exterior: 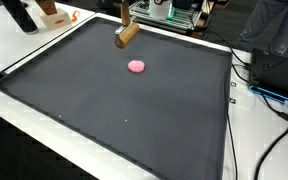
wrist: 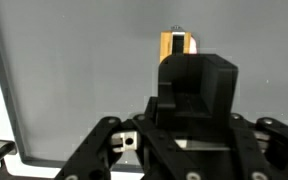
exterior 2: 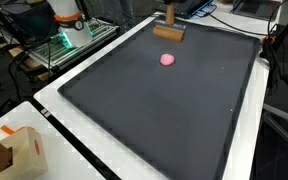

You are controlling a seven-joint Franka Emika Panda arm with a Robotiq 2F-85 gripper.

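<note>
In the wrist view my gripper (wrist: 194, 64) rises from the bottom edge as one black block. Its fingers are closed on the handle of a tool. It hangs over a large dark mat (wrist: 74, 80). Past the fingertips a wooden block (wrist: 177, 45) hangs in the air over the mat, the head of the tool I hold. Both exterior views show that wooden block (exterior: 127, 35) (exterior 2: 169, 31) with an upright stick on it. A small pink lump (exterior: 136, 66) (exterior 2: 168, 59) lies on the mat (exterior: 104, 110) (exterior 2: 154, 110) a little way from the block. The pink lump is mostly hidden in the wrist view. My gripper does not appear in either exterior view.
The mat lies on a white table (exterior: 29, 45) (exterior 2: 74, 125). A cardboard box (exterior 2: 19, 152) sits near a table corner. Cables (exterior: 259, 90) and dark equipment crowd one side. A white and orange robot base (exterior 2: 66, 18) stands beyond the mat.
</note>
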